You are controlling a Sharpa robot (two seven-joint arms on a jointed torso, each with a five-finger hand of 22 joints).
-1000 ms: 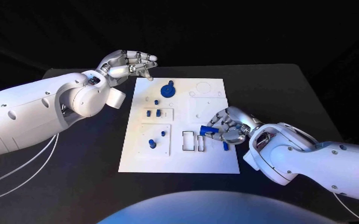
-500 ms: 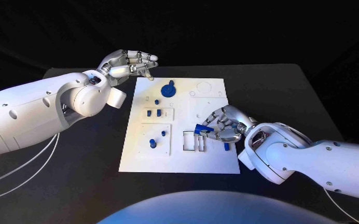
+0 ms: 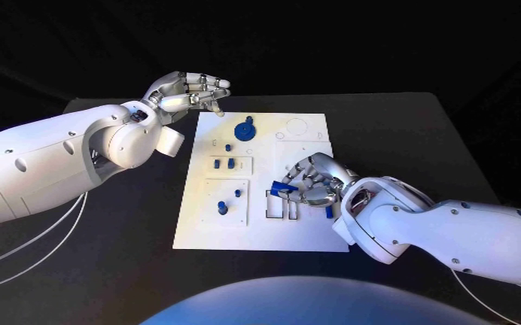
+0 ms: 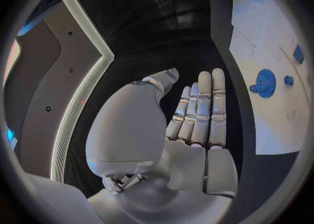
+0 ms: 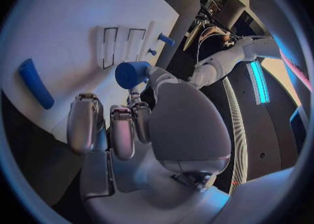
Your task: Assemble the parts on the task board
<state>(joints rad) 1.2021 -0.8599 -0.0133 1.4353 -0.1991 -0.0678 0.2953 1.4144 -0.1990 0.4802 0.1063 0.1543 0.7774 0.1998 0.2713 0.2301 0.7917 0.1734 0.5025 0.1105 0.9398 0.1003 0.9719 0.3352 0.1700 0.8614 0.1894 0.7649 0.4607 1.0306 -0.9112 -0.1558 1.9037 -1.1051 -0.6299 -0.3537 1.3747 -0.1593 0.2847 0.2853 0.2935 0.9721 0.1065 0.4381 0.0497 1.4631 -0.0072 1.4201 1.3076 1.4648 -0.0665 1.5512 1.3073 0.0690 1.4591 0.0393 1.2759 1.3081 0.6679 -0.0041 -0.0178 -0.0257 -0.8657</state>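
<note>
Head view: right hand (image 3: 314,181) pinches a blue part (image 3: 283,187) over the two slots (image 3: 281,205) on the task board (image 3: 309,235) | left hand (image 3: 187,93) (fingers apart, holding nothing) hovers beside the board's far corner.

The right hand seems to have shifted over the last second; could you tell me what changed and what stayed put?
The right hand, holding a blue part, moved leftward across the task board toward the two rectangular slots. Another blue part lies beside it as before. The left hand stayed raised off the board's far left corner, holding nothing.
</note>
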